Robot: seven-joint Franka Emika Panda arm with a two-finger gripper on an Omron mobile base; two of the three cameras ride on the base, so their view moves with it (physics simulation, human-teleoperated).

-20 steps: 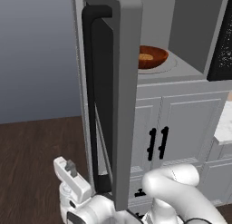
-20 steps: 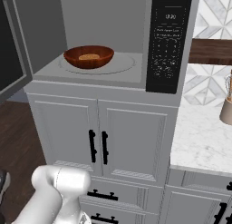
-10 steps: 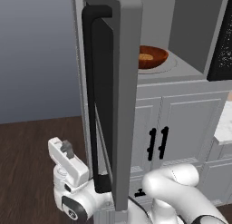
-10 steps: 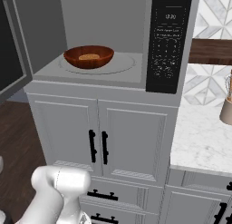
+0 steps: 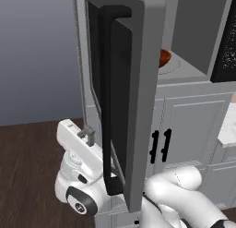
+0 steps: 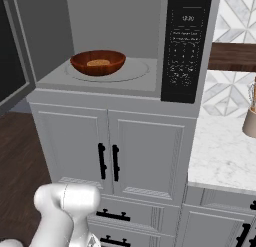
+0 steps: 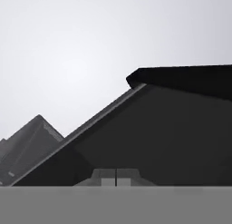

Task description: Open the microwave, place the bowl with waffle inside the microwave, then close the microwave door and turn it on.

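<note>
The microwave (image 6: pixel 190 46) stands open on the white cabinets. Inside it, the reddish-brown bowl (image 6: pixel 85 66) with the tan waffle (image 6: pixel 99 62) rests on the round turntable; its rim also peeks past the door edge (image 5: pixel 165 58). The microwave door (image 5: pixel 133 107) is swung out, almost edge-on, with its long black bar handle (image 5: pixel 107 107) facing left. My gripper (image 5: pixel 89 135) sits low by the door's outer face, just left of the handle, fingers pressed together on nothing. In the hand view my gripper (image 7: pixel 116 177) is shut, close under the dark door (image 7: pixel 158 137).
White cabinet doors with black handles (image 6: pixel 107 161) lie below the microwave. A marble counter (image 6: pixel 225 151) extends to the right with a beige item (image 6: pixel 250 121) on it. Dark wood floor (image 5: pixel 27 176) spreads left of the arm.
My hand has risen beside the door's outer face. The door has swung somewhat toward the cavity and hides more of the bowl in the left base view.
</note>
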